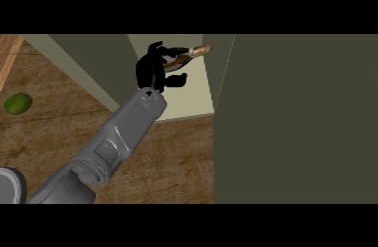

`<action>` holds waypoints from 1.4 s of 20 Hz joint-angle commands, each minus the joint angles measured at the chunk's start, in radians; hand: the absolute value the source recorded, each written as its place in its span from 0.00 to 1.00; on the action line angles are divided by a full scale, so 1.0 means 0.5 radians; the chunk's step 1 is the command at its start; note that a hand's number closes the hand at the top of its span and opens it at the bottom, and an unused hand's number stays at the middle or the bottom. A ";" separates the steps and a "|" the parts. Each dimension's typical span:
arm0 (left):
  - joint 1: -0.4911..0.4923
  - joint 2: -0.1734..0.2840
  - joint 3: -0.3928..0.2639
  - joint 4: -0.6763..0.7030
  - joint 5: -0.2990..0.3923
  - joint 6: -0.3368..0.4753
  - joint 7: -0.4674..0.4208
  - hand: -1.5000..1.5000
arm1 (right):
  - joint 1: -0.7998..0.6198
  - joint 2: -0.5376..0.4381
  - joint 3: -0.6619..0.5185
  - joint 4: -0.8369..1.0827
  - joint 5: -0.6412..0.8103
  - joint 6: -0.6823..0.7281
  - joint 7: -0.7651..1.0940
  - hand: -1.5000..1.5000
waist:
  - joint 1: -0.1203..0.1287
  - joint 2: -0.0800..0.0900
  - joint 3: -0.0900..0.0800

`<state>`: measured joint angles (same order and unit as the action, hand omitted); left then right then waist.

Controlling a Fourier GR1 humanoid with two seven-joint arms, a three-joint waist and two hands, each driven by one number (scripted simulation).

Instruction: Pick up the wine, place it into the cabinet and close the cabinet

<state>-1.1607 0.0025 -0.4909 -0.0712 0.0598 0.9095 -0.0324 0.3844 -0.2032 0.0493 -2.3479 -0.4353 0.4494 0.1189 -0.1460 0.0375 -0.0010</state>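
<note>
Reaching into the open cabinet (184, 98), one hand (153, 68) has its fingers open at the wine bottle (186, 56), resting tilted inside the compartment, neck pointing right.

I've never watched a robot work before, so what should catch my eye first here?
A grey forearm runs up from the lower left, and its black hand has its fingers open at a wine bottle resting inside the open cabinet. Far left on the wooden counter lies a small green fruit.
</note>
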 commanded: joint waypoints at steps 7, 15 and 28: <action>0.013 -0.005 -0.111 0.055 -0.113 -0.008 0.200 0.00 | -0.050 -0.009 -0.001 -0.115 -0.100 -0.075 0.090 0.00 | 0.014 0.005 -0.002; 0.116 -0.005 0.033 -0.202 0.017 0.045 -0.051 0.00 | 0.044 0.009 0.059 -0.140 -0.114 -0.065 0.082 0.00 | 0.054 -0.004 -0.006; 0.298 -0.005 0.257 -0.615 0.342 0.061 -0.529 0.00 | 0.097 -0.029 0.038 -0.239 -0.119 -0.109 0.110 0.00 | 0.126 -0.042 -0.003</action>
<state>-1.0297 0.0005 -0.3807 -0.3190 0.1826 0.9209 -0.2526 0.4175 -0.2154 0.0691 -2.3535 -0.4610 0.4300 0.1216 -0.0970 0.0228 -0.0030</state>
